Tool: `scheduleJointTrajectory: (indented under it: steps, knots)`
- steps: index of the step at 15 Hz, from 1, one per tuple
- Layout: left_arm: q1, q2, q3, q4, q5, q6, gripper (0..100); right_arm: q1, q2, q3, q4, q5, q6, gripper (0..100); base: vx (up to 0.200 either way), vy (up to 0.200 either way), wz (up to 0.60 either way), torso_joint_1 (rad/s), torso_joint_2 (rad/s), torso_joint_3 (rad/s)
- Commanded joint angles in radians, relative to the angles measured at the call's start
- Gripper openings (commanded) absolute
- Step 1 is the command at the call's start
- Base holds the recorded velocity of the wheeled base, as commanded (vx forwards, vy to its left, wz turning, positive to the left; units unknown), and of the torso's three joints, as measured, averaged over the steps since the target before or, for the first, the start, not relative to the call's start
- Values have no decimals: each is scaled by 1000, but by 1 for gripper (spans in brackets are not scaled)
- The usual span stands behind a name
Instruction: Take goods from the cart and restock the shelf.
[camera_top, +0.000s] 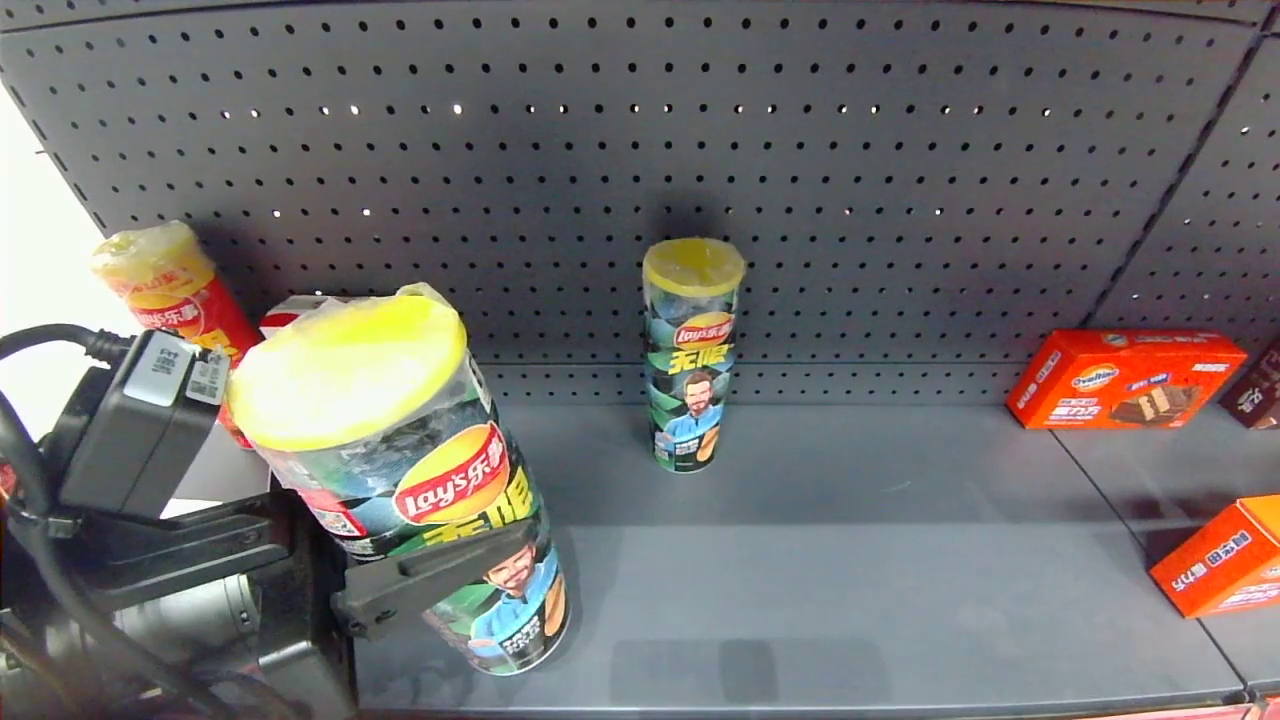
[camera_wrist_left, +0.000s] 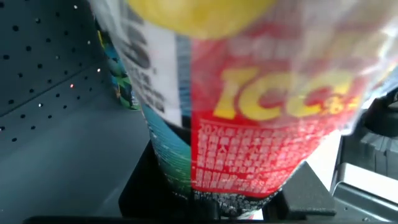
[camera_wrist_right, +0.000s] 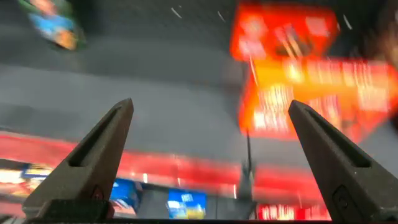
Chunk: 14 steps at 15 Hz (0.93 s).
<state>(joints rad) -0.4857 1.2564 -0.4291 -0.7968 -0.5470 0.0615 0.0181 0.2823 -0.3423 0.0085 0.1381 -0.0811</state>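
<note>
The grey shelf (camera_top: 850, 560) and its perforated back panel (camera_top: 700, 150) are the largest things in my head view. Over the shelf's front left corner my left tool (camera_top: 430, 585) is clamped around a chip can (camera_top: 400, 450) with a yellow lid. One dark finger crosses the can's lower half, and the other is hidden behind it. I cannot tell whether the can's base touches the shelf. My left wrist view adds the can's far side (camera_wrist_left: 249, 124), with red and white print that the head view misses, though it is close up and blurred.

An orange box (camera_top: 1125, 378) leans on the back panel near the back right corner. A second orange box (camera_top: 1220, 558) sits closer to the front right and is cut off by the frame. A matching can (camera_top: 690, 360) stands upright at the middle of the back edge, well apart from the one I hold. A red can (camera_top: 175, 285) at the back left is partly hidden behind my arm.

My right tool (camera_wrist_right: 210, 104) shows in my right wrist view, with its fingers spread wide and nothing between them. Past it, that view shows the orange boxes and the red strip (camera_wrist_right: 186, 168) along the shelf's front edge, all smeared.
</note>
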Motion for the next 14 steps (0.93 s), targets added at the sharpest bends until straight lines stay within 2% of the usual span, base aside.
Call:
scheduleJointTrajectory:
  steps: [1,4,6,9,12,14]
  knots:
    - [-1,-2,-3,1,1,1,0,40,182,-101,1,35,-19,100,0,0,0,0,0,0]
    - [1,3,1,2,1,1,0,154,310,-139,-18,87,-26,100,0,0,0,0,0,0]
    - [3,3,-2,2,-1,1,0,191,396,-178,-24,92,-25,100,0,0,0,0,0,0]
    - [4,0,-11,5,-1,-2,0,341,643,-227,-242,92,12,100,0,0,0,0,0,0]
    - [4,12,-11,5,-1,-2,0,408,810,-330,-289,97,43,100,0,0,0,0,0,0]
    - [6,15,-13,5,1,-3,0,413,882,-374,-291,101,43,100,0,0,0,0,0,0]
